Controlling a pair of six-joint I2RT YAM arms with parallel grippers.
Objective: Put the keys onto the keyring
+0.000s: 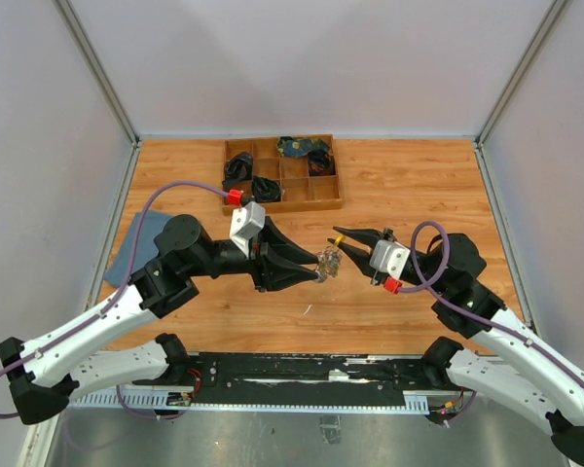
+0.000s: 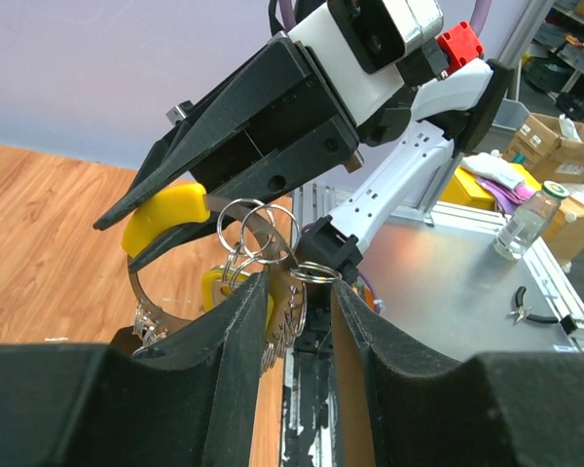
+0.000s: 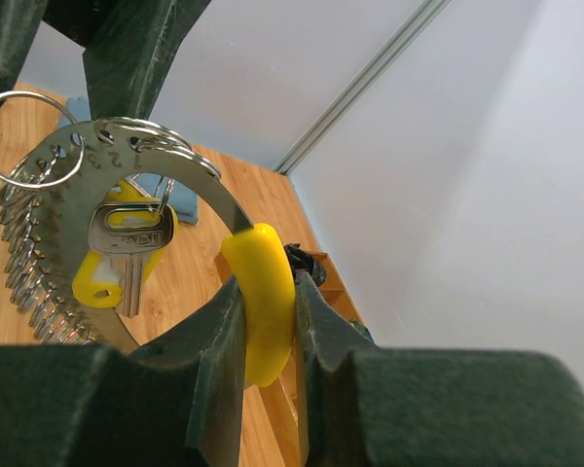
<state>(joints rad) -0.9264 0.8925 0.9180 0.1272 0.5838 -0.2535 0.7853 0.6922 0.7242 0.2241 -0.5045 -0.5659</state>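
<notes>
The keyring (image 3: 73, 195) (image 1: 329, 261) is a flat silvery metal arc with a row of small holes and a curved yellow piece (image 3: 265, 282). It is held up above the table between both arms. My right gripper (image 3: 265, 297) is shut on the yellow piece. A silvery key, a yellow tag and many small split rings (image 2: 248, 229) hang from the arc. My left gripper (image 2: 302, 284) stands open, its jaws either side of the arc's edge, one small ring (image 2: 316, 271) lying between the tips. No other keys show.
A wooden tray (image 1: 282, 199) with compartments holding dark items stands at the back of the wooden table. A blue cloth (image 1: 127, 248) lies at the left edge. Grey walls close in the table on three sides.
</notes>
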